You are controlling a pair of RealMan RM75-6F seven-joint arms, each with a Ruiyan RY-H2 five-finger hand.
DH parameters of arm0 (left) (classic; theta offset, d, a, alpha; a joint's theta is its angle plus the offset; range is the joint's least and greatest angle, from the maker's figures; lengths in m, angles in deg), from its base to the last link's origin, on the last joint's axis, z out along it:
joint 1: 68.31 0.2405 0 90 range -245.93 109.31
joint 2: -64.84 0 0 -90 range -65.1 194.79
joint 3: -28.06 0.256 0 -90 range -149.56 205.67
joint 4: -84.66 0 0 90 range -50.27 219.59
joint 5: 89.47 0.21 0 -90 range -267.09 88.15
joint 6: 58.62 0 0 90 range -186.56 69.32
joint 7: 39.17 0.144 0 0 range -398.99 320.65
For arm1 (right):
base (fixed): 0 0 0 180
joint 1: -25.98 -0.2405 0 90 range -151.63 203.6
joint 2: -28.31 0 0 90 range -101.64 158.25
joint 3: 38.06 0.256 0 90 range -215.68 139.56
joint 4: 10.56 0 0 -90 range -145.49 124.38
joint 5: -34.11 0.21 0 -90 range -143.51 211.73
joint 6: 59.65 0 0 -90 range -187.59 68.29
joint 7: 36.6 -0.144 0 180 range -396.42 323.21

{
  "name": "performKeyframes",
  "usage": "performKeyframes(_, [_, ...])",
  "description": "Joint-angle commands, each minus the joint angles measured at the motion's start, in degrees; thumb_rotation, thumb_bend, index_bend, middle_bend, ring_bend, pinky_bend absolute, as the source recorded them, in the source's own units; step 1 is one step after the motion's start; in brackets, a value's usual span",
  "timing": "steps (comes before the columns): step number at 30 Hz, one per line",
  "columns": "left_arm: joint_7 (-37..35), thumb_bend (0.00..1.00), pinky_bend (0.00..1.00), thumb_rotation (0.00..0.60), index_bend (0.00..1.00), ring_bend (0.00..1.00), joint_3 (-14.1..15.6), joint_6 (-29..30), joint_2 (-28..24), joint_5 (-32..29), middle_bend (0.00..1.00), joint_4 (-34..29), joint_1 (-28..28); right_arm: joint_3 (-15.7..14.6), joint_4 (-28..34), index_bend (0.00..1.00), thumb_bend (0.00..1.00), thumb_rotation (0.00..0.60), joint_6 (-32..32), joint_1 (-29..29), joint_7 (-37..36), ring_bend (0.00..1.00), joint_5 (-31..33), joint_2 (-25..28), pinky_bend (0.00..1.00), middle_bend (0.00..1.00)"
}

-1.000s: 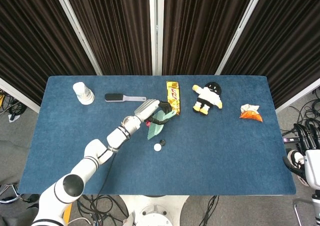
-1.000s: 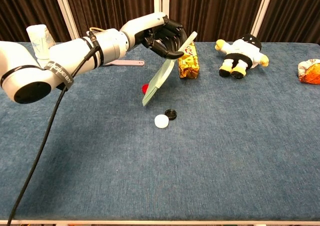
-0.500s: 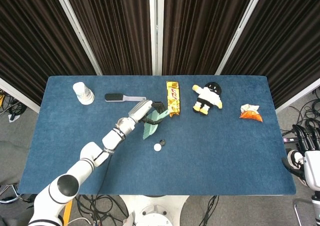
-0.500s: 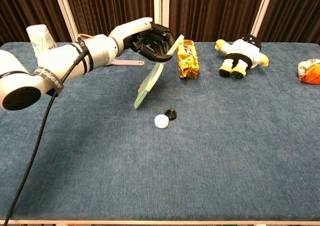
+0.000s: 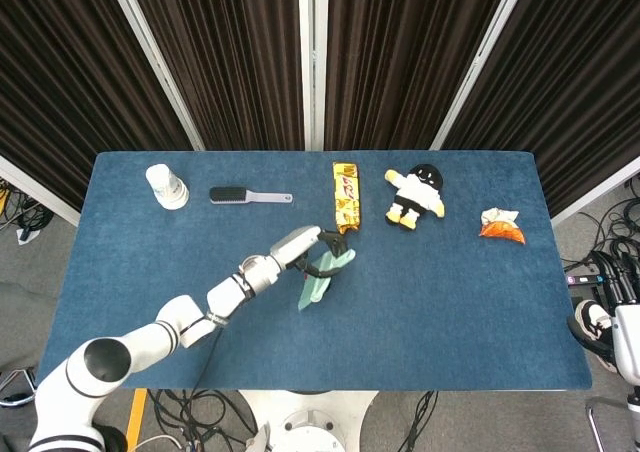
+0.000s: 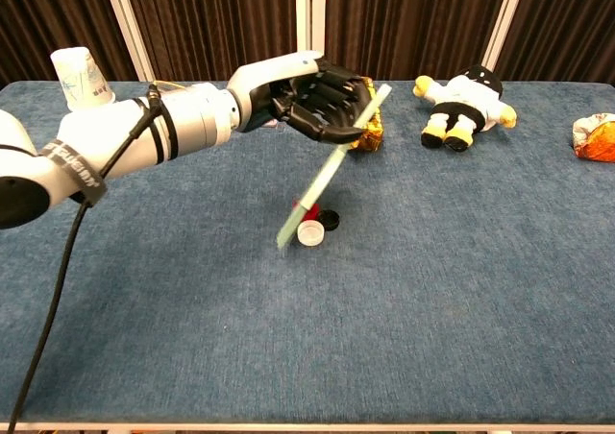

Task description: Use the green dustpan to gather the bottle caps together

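The left hand (image 6: 322, 106) grips the green dustpan (image 6: 327, 175) by its handle, blade angled down beside the white cap (image 6: 309, 231), black cap (image 6: 329, 220) at its one o'clock, ready to sweep them together.

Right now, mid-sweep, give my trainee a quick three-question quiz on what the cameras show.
1. True or false: the left hand holds the green dustpan.
2. Which cap shows red: A) the one behind the dustpan, B) the one beside the black cap?
3. Fill in: the white cap lies right next to the ____ cap.

Key: 1 true; 2 A; 3 black.
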Motion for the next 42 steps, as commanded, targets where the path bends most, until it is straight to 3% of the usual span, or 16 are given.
performKeyframes(1, [4.1,0.41,0.36,0.6,0.59,0.46,-0.9,2.8,-5.2,0.4,0.65,-9.1,1.0,0.0,-0.1,0.02,0.12,0.6,-0.1,-0.1,-0.2,0.0,-0.1,-0.1,0.03,0.12])
performKeyframes(5, [6.2,0.41,0.36,0.6,0.59,0.46,-2.6,2.5,-7.0,-1.6,0.65,-11.8,1.6,0.1,-0.3,0.02,0.12,0.6,-0.1,-0.2,-0.5,0.0,-0.3,-0.2,0.03,0.12])
performKeyframes(11, [10.3,0.41,0.36,0.6,0.59,0.46,-5.8,3.6,-8.3,-7.7,0.65,-10.3,5.7,-0.1,-1.1,0.02,0.12,0.6,-0.8,-0.5,-1.4,0.0,-0.5,-0.2,0.03,0.12])
performKeyframes(15, [23.7,0.41,0.36,0.6,0.59,0.46,-6.4,5.1,-10.5,-12.7,0.65,-7.7,10.5,-0.2,-1.9,0.02,0.12,0.6,-2.1,-1.3,-2.1,0.0,-0.9,-0.4,0.03,0.12])
performKeyframes(20, [39.6,0.41,0.36,0.6,0.59,0.46,-4.6,5.9,-13.3,-15.7,0.64,-10.5,15.0,0.0,-2.8,0.02,0.12,0.6,-3.3,-2.4,-2.9,0.0,-1.2,-1.4,0.03,0.12])
performKeyframes(29, [64.7,0.41,0.36,0.6,0.57,0.46,-3.9,2.2,-10.3,-20.0,0.61,-12.1,15.1,-0.4,-3.3,0.02,0.12,0.6,-3.2,-2.7,-3.3,0.0,-2.3,-2.0,0.03,0.12])
performKeyframes(31, [70.1,0.4,0.35,0.6,0.53,0.43,-3.4,0.1,-10.3,-21.3,0.57,-13.4,14.8,-0.4,-3.3,0.02,0.12,0.6,-2.7,-2.4,-3.5,0.0,-2.1,-1.9,0.03,0.12])
performKeyframes(36, [74.4,0.16,0.27,0.6,0.18,0.19,-3.6,-6.2,-13.9,-25.5,0.27,-21.6,14.5,-0.7,-3.9,0.02,0.12,0.6,-2.6,-1.9,-4.3,0.0,-1.4,-2.0,0.03,0.12])
performKeyframes(38, [72.7,0.11,0.24,0.6,0.13,0.15,-4.5,-5.1,-15.6,-25.5,0.2,-24.9,15.6,-0.6,-4.3,0.02,0.12,0.6,-2.9,-2.0,-4.7,0.0,-1.1,-2.2,0.03,0.12])
performKeyframes(42, [67.0,0.06,0.23,0.6,0.12,0.14,-6.2,2.0,-20.0,-23.6,0.18,-29.9,20.1,-0.5,-5.2,0.02,0.12,0.6,-4.1,-2.6,-5.5,0.0,-0.4,-2.2,0.03,0.12])
